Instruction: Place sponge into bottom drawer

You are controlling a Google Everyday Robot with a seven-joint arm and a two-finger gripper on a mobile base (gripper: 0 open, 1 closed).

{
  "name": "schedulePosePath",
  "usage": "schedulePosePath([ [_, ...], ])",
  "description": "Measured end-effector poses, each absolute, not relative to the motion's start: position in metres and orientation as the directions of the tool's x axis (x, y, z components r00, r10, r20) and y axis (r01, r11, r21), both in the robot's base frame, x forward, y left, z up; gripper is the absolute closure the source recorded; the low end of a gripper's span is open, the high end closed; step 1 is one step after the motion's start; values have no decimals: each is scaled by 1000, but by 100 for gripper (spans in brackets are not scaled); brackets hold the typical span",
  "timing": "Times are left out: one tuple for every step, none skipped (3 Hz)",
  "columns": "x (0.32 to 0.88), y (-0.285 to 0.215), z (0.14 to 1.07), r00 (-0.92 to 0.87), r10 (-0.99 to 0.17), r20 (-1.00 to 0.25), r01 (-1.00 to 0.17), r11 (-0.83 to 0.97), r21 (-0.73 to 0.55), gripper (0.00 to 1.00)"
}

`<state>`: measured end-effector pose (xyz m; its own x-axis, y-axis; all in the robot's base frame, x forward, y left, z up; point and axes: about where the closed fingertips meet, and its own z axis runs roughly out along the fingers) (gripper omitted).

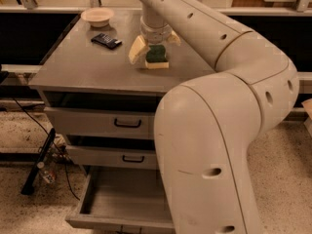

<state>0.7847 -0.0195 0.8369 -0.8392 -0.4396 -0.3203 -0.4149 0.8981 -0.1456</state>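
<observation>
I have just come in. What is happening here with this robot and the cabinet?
The robot's single arm reaches over the cabinet top. Its claw is down around the sponge, open, with one finger on each side. The sponge sits on the top, not yet lifted. The bottom drawer is pulled out. A black packet and a small bowl lie further back on the top.

Pale bowl (97,16) at the desk's (87,67) back-left corner, flat black packet (106,40) just in front, tool (155,45) low over the desk's middle, two handled drawers (127,123) beneath the desktop, black bar (39,162) and cables (68,179) on the floor (29,213) left of the desk
</observation>
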Motion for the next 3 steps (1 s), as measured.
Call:
schedulePosePath([
  [784, -20, 832, -839, -440, -321, -422, 897, -129, 0],
  [783, -19, 829, -838, -444, -318, -427, 896, -124, 0],
  [786, -7, 808, -834, -468, -292, -458, 882, -107, 0],
])
